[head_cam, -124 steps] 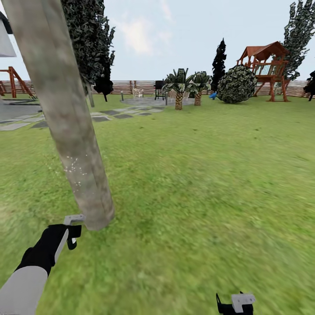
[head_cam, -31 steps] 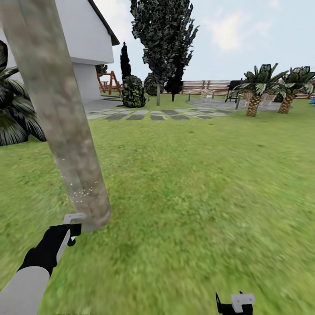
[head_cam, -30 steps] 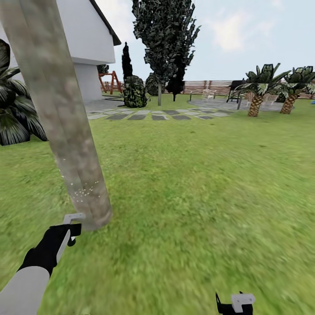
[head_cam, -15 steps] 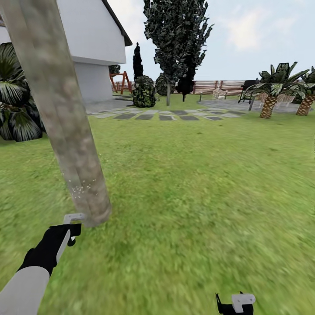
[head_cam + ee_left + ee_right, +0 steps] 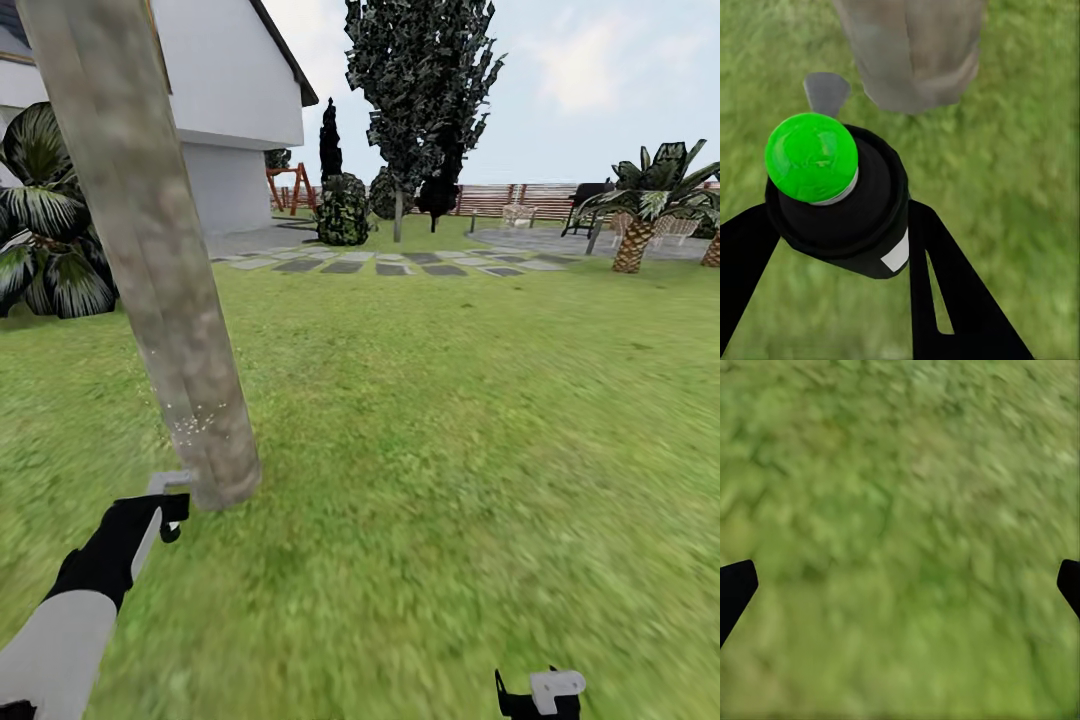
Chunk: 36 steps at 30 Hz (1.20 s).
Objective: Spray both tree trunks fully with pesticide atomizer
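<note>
A thick mottled grey-beige tree trunk [image 5: 150, 250] leans up from the lawn at the left, with a patch of white-yellow pesticide specks [image 5: 195, 422] low on its bark. My left gripper [image 5: 160, 510] is shut on the pesticide atomizer [image 5: 840, 202], a black can with a green cap [image 5: 811, 156] and a grey nozzle [image 5: 170, 483]. The nozzle sits just short of the trunk's base [image 5: 911, 52]. My right gripper [image 5: 540, 692] hangs open over bare grass, its fingertips [image 5: 735, 589] wide apart with nothing between them.
A white house [image 5: 230, 100] and a dark leafy plant [image 5: 45, 240] stand behind the trunk. Stepping stones [image 5: 400, 268], a dark thin-trunked tree [image 5: 420, 80], a bush [image 5: 343, 210], a short palm [image 5: 640, 215] and the slat fence [image 5: 520, 198] lie far off. Open lawn [image 5: 450, 430] spreads to the right.
The camera has swung, so the house and the far trees slid right in the picture. The left gripper with the atomizer sits slightly higher, still by the trunk's base. The right gripper is unchanged.
</note>
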### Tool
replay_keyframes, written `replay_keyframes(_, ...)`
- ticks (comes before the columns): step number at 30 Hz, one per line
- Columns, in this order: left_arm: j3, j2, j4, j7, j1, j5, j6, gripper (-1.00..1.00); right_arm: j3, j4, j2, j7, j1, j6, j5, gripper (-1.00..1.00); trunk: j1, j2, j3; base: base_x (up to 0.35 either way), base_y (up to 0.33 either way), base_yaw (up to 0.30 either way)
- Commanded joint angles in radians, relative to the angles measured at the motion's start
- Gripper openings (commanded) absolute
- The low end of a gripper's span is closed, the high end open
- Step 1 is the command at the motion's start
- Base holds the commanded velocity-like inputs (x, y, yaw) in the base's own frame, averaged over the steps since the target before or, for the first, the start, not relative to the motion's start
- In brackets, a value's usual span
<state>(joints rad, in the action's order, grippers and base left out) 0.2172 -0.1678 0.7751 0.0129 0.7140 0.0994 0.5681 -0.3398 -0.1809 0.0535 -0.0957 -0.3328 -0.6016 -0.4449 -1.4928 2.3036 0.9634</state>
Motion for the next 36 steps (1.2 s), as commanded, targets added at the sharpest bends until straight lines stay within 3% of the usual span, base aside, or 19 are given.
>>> replay_keyframes(1, 0.004, -0.014, -0.001, -0.005, 0.017, 0.013, 0.006, -1.0, -0.003, 0.001, 0.0, -0.007, -0.001, -0.003, -0.011, 1.0, 0.0, 0.0, 0.001, 0.0, 0.0, 0.0)
replay_keyframes(4, -0.001, -0.056, 0.003, -0.009, 0.025, 0.011, 0.007, -1.0, -0.002, 0.001, 0.0, -0.007, -0.001, -0.003, -0.011, 1.0, 0.0, 0.0, 0.001, 0.0, 0.0, 0.0)
replay_keyframes(9, -0.055, -0.044, 0.032, -0.025, 0.03, 0.01, 0.009, -1.0, -0.003, 0.001, 0.0, -0.007, -0.001, -0.003, -0.011, 1.0, 0.0, 0.0, 0.001, 0.0, 0.0, 0.0)
replay_keyframes(12, -0.063, -0.064, 0.071, -0.123, 0.051, 0.017, 0.036, -1.0, -0.003, 0.001, 0.0, -0.007, -0.001, -0.003, -0.011, 1.0, 0.0, 0.0, 0.001, 0.0, 0.0, 0.0)
replay_keyframes(16, -0.066, -0.101, 0.08, -0.149, 0.084, 0.014, 0.076, -1.0, -0.003, 0.001, 0.0, -0.007, -0.001, -0.003, -0.011, 1.0, 0.0, 0.0, 0.001, 0.0, 0.0, 0.0)
replay_keyframes(19, -0.069, -0.088, 0.084, -0.15, 0.086, 0.015, 0.082, -1.0, -0.003, 0.001, 0.0, -0.007, -0.001, -0.003, -0.011, 1.0, 0.0, 0.0, 0.001, -0.067, 0.0, 0.0)
replay_keyframes(21, -0.071, -0.054, 0.106, -0.15, 0.087, 0.019, 0.083, -1.0, -0.002, 0.001, 0.0, -0.007, -0.001, -0.003, -0.011, 1.0, 0.0, 0.0, 0.001, -0.215, 0.0, 0.0)
replay_keyframes(25, -0.069, -0.063, 0.121, -0.149, 0.103, 0.022, 0.093, -1.0, -0.003, 0.001, 0.0, -0.007, -0.001, -0.003, -0.011, 1.0, 0.0, 0.0, 0.001, -0.05, 0.0, 0.0)
replay_keyframes(27, -0.066, -0.096, 0.122, -0.152, 0.146, 0.021, 0.16, -1.0, -0.003, 0.001, 0.0, -0.007, -0.001, -0.003, -0.011, 1.0, 0.0, 0.0, 0.001, -0.005, 0.0, 0.0)
replay_keyframes(29, -0.069, -0.111, 0.125, -0.153, 0.157, 0.019, 0.187, -1.0, -0.003, 0.001, 0.0, -0.007, -0.001, -0.003, -0.011, 1.0, 0.0, 0.0, 0.001, -0.002, 0.0, 0.0)
replay_keyframes(33, -0.105, -0.087, 0.186, -0.155, 0.167, 0.013, 0.222, -1.0, -0.003, 0.001, 0.0, -0.007, -0.001, -0.003, -0.011, 1.0, 0.0, 0.0, 0.001, 0.0, 0.0, 0.0)
replay_keyframes(36, -0.124, -0.078, 0.272, -0.192, 0.198, 0.011, 0.364, -1.0, -0.002, 0.001, -0.001, -0.007, -0.001, -0.003, -0.011, 1.0, 0.0, 0.0, 0.001, 0.0, 0.0, 0.0)
